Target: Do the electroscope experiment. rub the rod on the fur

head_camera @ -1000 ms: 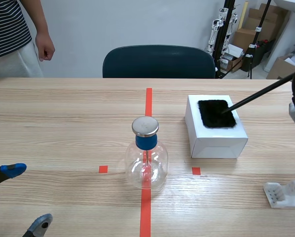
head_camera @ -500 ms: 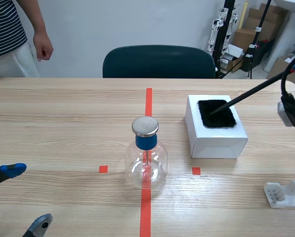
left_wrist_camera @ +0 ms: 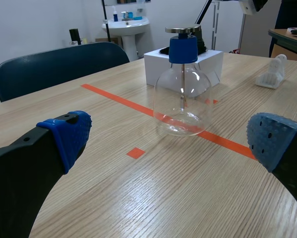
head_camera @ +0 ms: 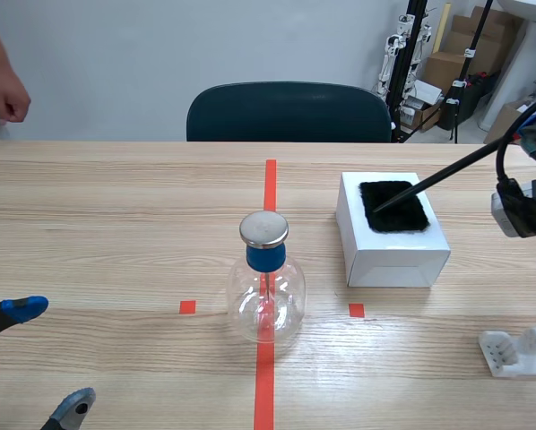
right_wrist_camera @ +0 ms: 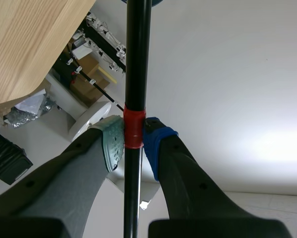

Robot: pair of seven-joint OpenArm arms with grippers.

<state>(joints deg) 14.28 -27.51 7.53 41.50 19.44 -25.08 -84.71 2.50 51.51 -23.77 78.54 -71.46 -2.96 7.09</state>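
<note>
Rod [head_camera: 429, 184], black with a red band, is clamped at that band between the right fingers [right_wrist_camera: 111, 146], its tip slanting down onto the black fur [head_camera: 393, 208] atop the white box [head_camera: 393, 255] on the desk [head_camera: 116, 224]. Well apart, mid-desk, stands a glass flask [head_camera: 266, 287] with blue collar and metal cap, a thin stem inside. At the near edge the left fingers [left_wrist_camera: 66, 134] gape wide, holding nothing.

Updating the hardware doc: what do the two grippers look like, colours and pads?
Left gripper: two thick black fingers, each tipped with a blue dotted pad. Right gripper: same black fingers, but one pad is grey-green, the other blue. In the scene view its wrist carries a light grey block with a black cable looping above it.
</note>
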